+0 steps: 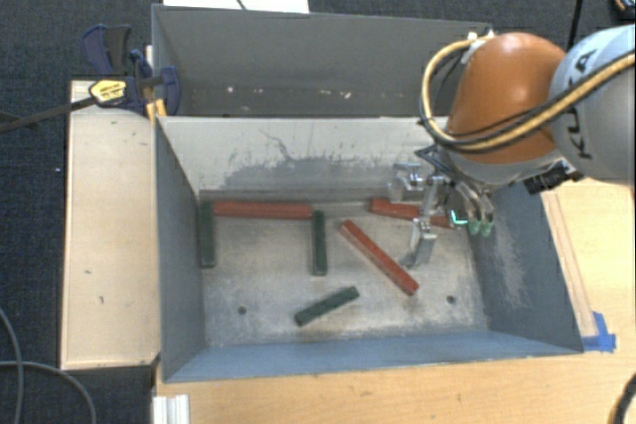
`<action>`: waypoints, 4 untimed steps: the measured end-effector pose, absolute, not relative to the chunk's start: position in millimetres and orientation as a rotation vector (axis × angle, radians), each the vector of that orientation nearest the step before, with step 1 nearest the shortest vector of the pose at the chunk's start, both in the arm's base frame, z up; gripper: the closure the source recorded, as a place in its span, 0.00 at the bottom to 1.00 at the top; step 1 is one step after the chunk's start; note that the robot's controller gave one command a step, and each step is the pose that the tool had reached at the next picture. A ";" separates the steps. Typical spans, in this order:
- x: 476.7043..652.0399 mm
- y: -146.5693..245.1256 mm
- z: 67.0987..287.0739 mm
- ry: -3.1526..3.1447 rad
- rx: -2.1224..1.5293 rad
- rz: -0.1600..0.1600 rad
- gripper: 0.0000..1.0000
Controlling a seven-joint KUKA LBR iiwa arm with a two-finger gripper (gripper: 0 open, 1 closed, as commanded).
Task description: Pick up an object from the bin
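Orange-brown, the wrist cover (pixel 497 94) sits low as the arm (pixel 596 94) reaches in from the right, jaws pointing down into the bin (pixel 328 338). A slanted red bar (pixel 378 256) lies just below-left of them. How far they stand apart cannot be told; a shorter red bar (pixel 395 208) behind them is partly hidden.

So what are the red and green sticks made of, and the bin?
Red sticks and green sticks: matte, even colour, straight edges, so probably painted wood or plastic; I cannot tell which. Bin: dull grey sheet metal, scuffed pale on its back wall.
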State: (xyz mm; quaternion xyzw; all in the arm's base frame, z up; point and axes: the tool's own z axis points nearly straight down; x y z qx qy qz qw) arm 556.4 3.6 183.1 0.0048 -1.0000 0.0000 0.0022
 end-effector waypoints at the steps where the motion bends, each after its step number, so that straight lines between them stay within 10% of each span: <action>1: 516.5 8.1 68.3 -3.136 0.043 0.000 0.00; 2: 482.4 133.1 72.3 -3.136 0.325 -0.005 0.00; 3: 480.5 129.1 70.2 -3.129 0.313 -0.002 1.00; 4: 480.8 126.2 210.5 -3.141 0.257 -0.004 1.00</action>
